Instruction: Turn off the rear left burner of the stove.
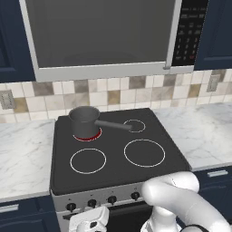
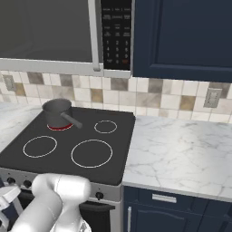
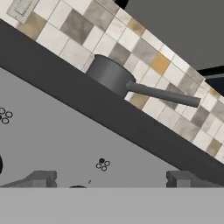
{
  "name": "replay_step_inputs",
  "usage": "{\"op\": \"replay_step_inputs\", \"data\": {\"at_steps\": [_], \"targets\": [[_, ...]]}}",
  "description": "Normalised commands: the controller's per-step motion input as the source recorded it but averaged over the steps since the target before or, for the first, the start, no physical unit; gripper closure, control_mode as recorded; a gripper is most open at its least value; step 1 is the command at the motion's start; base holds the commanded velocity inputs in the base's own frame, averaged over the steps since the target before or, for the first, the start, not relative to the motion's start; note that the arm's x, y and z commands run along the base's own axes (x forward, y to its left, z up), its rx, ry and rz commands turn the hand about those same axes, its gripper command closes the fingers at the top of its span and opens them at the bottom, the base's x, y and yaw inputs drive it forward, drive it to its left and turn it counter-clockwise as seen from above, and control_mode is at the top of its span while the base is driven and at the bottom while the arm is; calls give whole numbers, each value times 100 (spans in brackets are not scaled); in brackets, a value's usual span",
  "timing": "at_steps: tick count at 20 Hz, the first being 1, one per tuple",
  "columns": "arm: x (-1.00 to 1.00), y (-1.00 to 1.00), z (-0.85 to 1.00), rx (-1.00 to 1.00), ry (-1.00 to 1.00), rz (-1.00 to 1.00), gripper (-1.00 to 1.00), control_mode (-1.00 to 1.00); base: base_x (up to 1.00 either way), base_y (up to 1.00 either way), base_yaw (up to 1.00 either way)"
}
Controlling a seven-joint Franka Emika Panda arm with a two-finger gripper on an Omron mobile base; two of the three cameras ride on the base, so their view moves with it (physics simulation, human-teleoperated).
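The stove [image 1: 118, 179] has a flat black glass top and a silver front panel with small black knobs [image 1: 92, 203]. Its rear left burner [image 1: 87, 137] glows red under a dark grey saucepan [image 1: 84, 120], whose handle points right. My gripper [image 1: 89, 218] hangs low in front of the panel's left part, close to the knobs. In the hand view the gripper [image 3: 112, 179] is open, its fingertips [image 3: 42, 178] wide apart and facing the silver panel [image 3: 65, 131]. The dark top of one knob [image 3: 78, 187] peeks up between them. The burner's red glow [image 2: 59, 128] also shows in the right base view.
A grey microwave [image 1: 104, 36] hangs over the stove. White marble counters [image 1: 22, 158] [image 2: 181, 154] flank it, with dark blue cabinets above and below. Three white-outlined rings [image 1: 144, 152] mark the other burners. A tiled backsplash [image 1: 113, 96] runs behind.
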Motion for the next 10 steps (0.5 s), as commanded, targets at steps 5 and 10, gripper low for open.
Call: {"op": "replay_step_inputs", "data": {"at_steps": [5, 10], "targets": [[-1, 0, -13, 0, -3, -6, -100, -100, 0, 0, 0], [5, 0, 0, 0, -1, -1, -100, -100, 0, 0, 0]]}}
